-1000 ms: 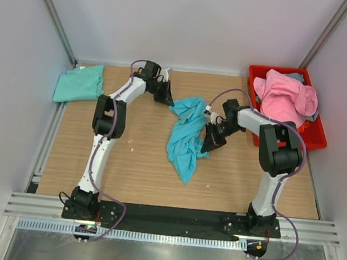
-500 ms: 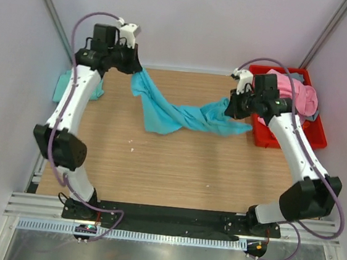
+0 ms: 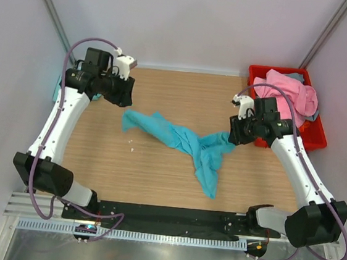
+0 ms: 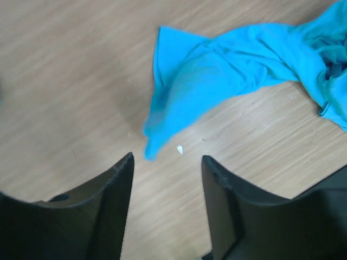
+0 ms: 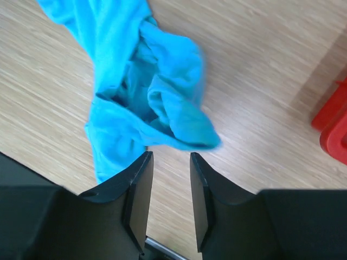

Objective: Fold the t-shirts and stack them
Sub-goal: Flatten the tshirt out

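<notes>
The turquoise-blue t-shirt (image 3: 185,140) lies loose and twisted across the middle of the table, one end trailing toward the near edge. My left gripper (image 3: 123,92) hovers open above the shirt's left end (image 4: 217,70), holding nothing (image 4: 167,158). Over the shirt's bunched right end (image 5: 135,81), my right gripper (image 3: 235,131) also stands open and empty (image 5: 171,155). A pink t-shirt (image 3: 286,95) is heaped in the red bin, with a bit of grey-blue cloth (image 3: 296,75) behind it. Only a sliver of the mint-green t-shirt (image 3: 58,91) shows behind my left arm.
The red plastic bin (image 3: 316,129) stands at the back right corner, and its edge (image 5: 333,130) shows in the right wrist view. Pale walls close in both sides and the back. A small white speck (image 3: 131,145) lies on the wood.
Both grippers held the turquoise-blue shirt stretched in the air between them, then opened. The shirt dropped onto the table. Both arms came slightly nearer and lower.
</notes>
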